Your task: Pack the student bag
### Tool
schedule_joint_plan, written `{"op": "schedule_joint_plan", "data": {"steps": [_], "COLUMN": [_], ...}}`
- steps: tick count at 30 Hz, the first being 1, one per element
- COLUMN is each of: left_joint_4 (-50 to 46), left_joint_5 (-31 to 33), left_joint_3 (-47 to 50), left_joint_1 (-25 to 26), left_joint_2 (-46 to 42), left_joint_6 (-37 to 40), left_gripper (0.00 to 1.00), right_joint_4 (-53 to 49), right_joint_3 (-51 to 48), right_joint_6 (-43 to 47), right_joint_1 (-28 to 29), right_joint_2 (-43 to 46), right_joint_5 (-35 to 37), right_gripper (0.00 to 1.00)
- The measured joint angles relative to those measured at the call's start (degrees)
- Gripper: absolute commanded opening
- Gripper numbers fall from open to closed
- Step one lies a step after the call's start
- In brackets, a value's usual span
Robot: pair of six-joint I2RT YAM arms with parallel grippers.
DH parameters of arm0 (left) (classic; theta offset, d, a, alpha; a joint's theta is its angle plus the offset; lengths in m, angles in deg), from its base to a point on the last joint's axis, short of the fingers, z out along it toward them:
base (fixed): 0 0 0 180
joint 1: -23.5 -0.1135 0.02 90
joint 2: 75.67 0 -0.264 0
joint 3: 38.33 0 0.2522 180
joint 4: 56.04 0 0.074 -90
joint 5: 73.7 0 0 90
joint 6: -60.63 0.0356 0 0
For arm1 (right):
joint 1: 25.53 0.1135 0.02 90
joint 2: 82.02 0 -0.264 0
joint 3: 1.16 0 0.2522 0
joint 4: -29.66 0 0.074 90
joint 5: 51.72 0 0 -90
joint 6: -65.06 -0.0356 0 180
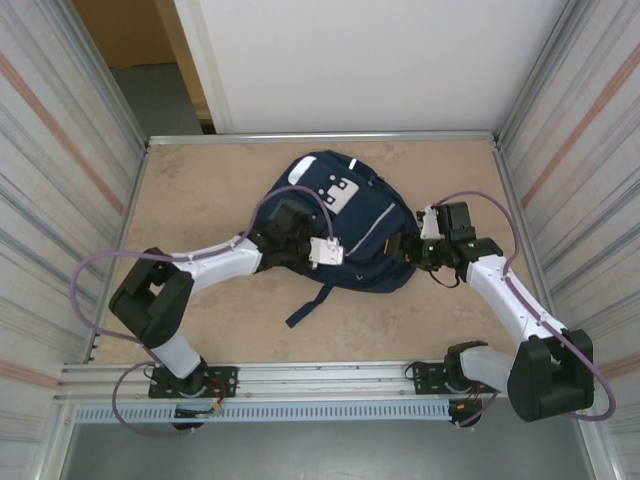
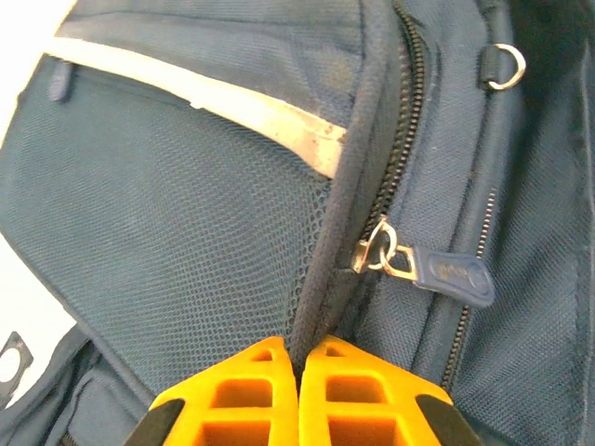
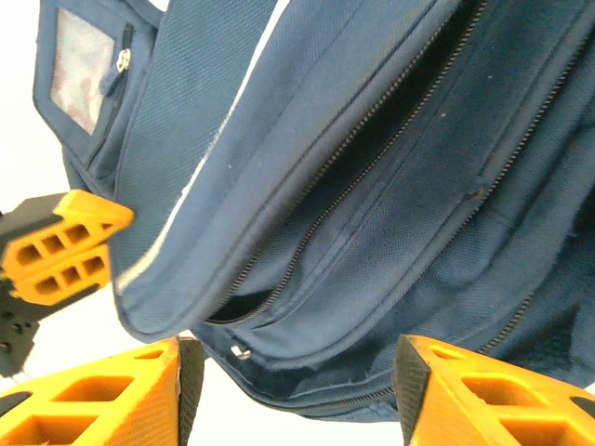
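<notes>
Top view: the wrists hide both sets of fingertips. Bag (image 1: 350, 225) lies mid-table (image 1: 200, 190), navy blue, with ribbed metal walls (image 1: 60, 150) either side. Left wrist view: left gripper (image 2: 297, 390) is clamped on the bag's piped seam, beside a zip pull (image 2: 437, 271). Right wrist view: right gripper (image 3: 288, 358) is spread, straddling the bag's edge. The open zip (image 3: 372, 139) is dark inside.

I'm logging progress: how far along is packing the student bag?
Done: the student bag lies on the table, one zipper gaping open. In hand: the left gripper is shut on a seam beside a zipper pull; the right gripper stands open at the bag's edge. Left: probably zipping it shut; contents unseen.
</notes>
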Motion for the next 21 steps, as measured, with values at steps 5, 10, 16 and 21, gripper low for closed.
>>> {"op": "schedule_joint_plan", "data": {"steps": [5, 10, 16, 21], "left_joint_4": [-6.9, -9.4, -9.6, -8.0], "left_joint_5": [-5.8, -11.4, -22.0, -27.3], "left_joint_3": [-6.5, -8.2, -9.8, -10.8], "left_joint_1": [-1.7, -1.3, -1.7, -1.8], "left_joint_2": [-0.1, 0.7, 4.3, 6.3], "left_joint_6": [-11.7, -18.6, -27.6, -34.8], "left_gripper": [0.0, 0.0, 0.0, 0.0], "right_joint_4": [2.0, 5.2, 9.9, 9.9], "right_joint_3": [-1.5, -3.0, -5.0, -5.1], "right_joint_6": [-1.1, -1.1, -2.0, -6.3], "right_joint_1": [7.5, 19.1, 29.5, 30.5], "right_joint_2": [4.6, 10.8, 13.1, 9.7], "right_joint_5": [1.5, 8.4, 21.4, 27.4], "right_gripper": [0.57, 0.5, 0.44, 0.43]}}
